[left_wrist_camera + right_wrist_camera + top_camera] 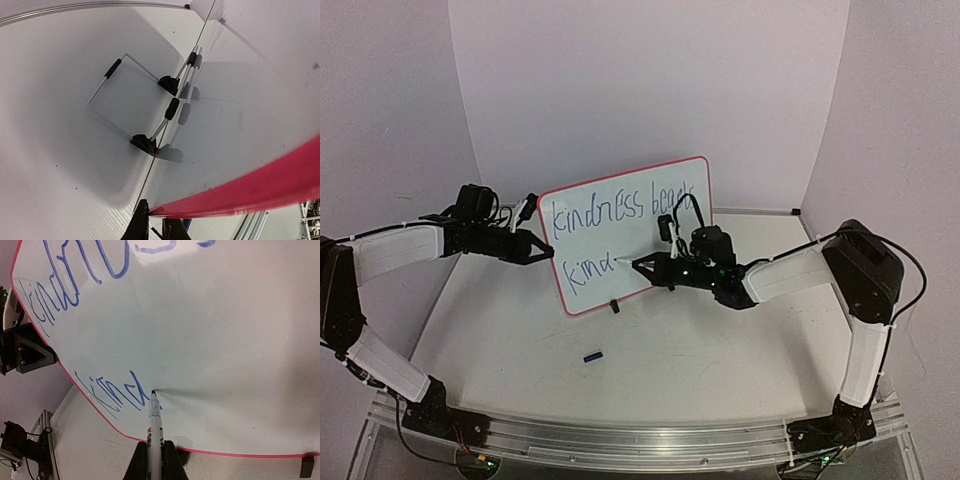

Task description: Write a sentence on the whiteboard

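Observation:
The whiteboard [620, 238], white with a thin red rim, stands tilted at the table's middle. The sentence [615, 207] in blue marker reads roughly "kindness begets" on the top line, with "kind" [112, 396] below it. My right gripper [155, 452] is shut on a white marker pen [154, 422]. The pen's dark tip touches the board just right of the last "d". My left gripper [155, 222] is shut on the board's red rim [250, 192] at its left edge, seen from behind. In the top view the left gripper [542, 250] sits at the board's left side and the right gripper [655, 266] in front of it.
A wire stand [125, 100] with black pads props the board from behind. One of the board's small black feet [614, 306] rests on the table, and a small black piece [592, 355] lies loose in front. White walls enclose the back and sides.

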You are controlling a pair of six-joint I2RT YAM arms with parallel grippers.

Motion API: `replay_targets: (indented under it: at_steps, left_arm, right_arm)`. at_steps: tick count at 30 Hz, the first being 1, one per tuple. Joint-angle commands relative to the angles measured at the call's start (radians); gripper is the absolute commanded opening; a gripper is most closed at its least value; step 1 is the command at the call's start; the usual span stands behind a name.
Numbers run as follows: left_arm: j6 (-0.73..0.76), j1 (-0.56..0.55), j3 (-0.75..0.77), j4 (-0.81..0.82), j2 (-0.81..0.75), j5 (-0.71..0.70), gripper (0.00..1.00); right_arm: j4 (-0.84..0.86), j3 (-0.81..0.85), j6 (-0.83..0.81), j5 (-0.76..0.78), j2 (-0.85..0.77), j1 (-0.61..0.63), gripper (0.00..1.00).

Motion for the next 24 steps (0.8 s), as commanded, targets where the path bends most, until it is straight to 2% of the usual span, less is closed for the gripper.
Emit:
replay_targets:
  at_steps: [1,12,24]
  left_arm:
    - [0.057,-0.012,0.026,-0.038,-0.014,-0.042,0.00]
    - [0.057,-0.012,0.026,-0.038,-0.014,-0.044,0.00]
    - [0.060,-0.012,0.027,-0.040,-0.014,-0.047,0.00]
  right_arm:
    - [0.018,0.021,-0.011,0.019,0.029,-0.004,0.00]
    - [0.013,-0.005,-0.004,0.012,0.041,-0.004,0.00]
    - [0.048,0.013,0.008,0.030,-0.023,-0.004,0.00]
